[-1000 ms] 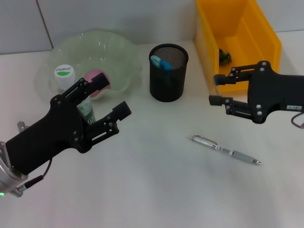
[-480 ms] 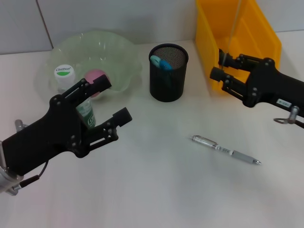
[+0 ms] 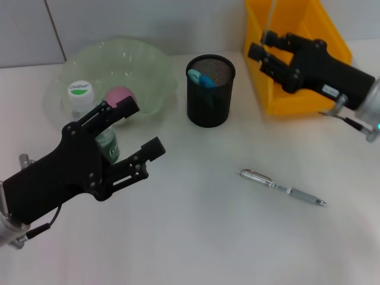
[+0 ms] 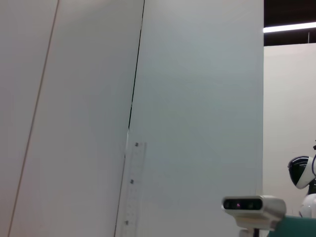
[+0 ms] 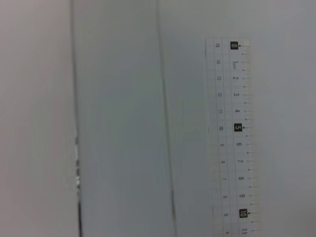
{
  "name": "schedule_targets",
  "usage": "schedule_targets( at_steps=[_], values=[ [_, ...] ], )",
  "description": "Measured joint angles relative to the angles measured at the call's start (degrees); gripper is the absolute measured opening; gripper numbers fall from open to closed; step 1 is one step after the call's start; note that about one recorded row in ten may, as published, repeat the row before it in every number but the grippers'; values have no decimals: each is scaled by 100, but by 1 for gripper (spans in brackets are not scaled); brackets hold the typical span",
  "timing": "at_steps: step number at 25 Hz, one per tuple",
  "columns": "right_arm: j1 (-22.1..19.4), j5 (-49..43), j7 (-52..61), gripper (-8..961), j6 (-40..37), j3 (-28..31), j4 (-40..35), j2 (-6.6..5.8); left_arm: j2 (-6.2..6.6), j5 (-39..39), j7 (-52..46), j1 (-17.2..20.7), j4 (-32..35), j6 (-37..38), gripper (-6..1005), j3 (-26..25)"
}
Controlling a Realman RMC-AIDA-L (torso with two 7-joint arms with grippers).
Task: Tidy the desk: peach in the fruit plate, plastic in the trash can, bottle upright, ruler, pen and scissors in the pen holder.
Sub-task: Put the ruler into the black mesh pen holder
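My right gripper (image 3: 265,45) hangs over the near left corner of the yellow trash can (image 3: 309,41), shut on the clear ruler (image 3: 272,15), which stands upright above it. The ruler's scale also shows in the right wrist view (image 5: 229,133) and in the left wrist view (image 4: 131,190). The silver pen (image 3: 282,187) lies on the desk at the front right. Blue-handled scissors (image 3: 202,79) stick out of the black mesh pen holder (image 3: 211,104). The pink peach (image 3: 120,95) rests in the green fruit plate (image 3: 148,65). The white-capped bottle (image 3: 79,92) stands upright behind my open left gripper (image 3: 141,127). No plastic waste shows.
The pen holder stands between the fruit plate and the trash can. My right arm reaches across the trash can's front. A grey wall runs along the back of the desk.
My right gripper has risen and swung back and left from the desk to above the trash can, tipping the ruler upright. The left arm has barely shifted.
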Motion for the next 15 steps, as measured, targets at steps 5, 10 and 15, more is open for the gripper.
schedule_targets(
  at_steps=[5,10,15],
  values=[
    [401,158,0,382,535,-13,90,14,-21,1,-6,28,-30,5,834,-4],
    [743,311,-37,382,1080,-42,259,27,-37,1,-13,35,-35,-11,834,-10],
    [1014,317,-317,382,1459,-48,515,35,-50,0,-43,34,-35,-25,834,-31]
  ],
)
